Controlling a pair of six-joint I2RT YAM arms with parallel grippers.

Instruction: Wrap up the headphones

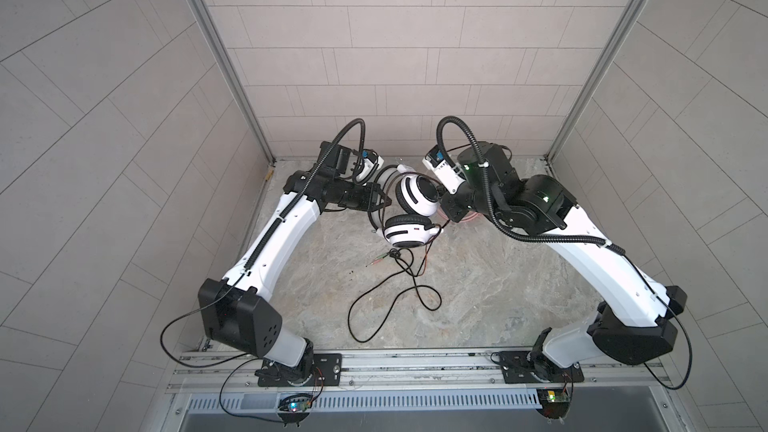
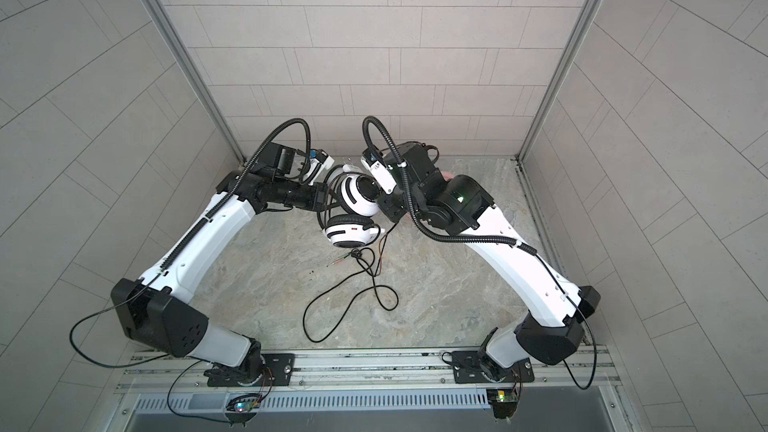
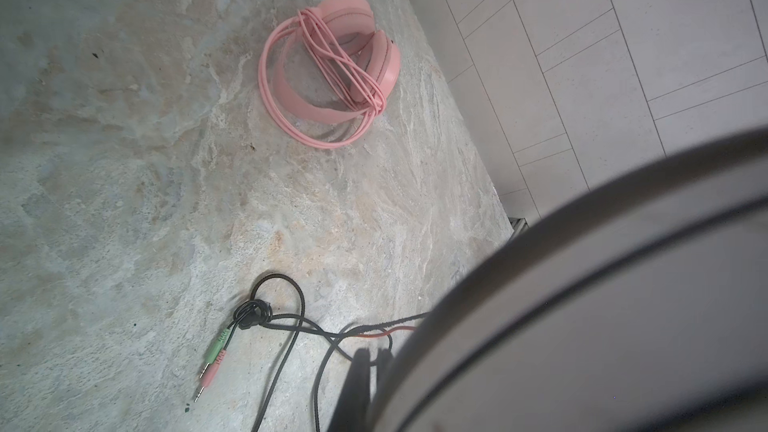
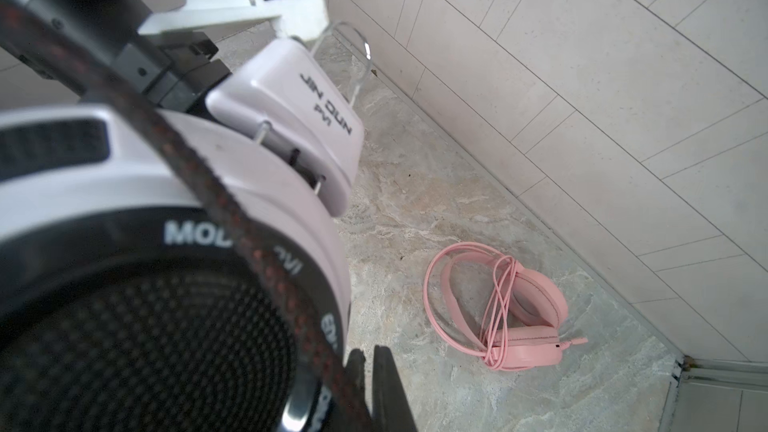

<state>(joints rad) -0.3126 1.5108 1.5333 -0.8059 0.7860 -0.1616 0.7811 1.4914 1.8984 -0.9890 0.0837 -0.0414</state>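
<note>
Right wrist view: right gripper (image 4: 369,357) clamped on white headset (image 4: 270,184) cable (image 4: 232,218), left gripper (image 3: 372,357) clamped on headband (image 3: 582,284); slack hangs below right gripper.

The left arm (image 1: 274,238) and right arm (image 1: 590,268) rise from the bottom of both top views and bend in toward the middle. The left claw (image 1: 377,202) and right claw (image 1: 445,203) are squeezed tight, near each other.
</note>
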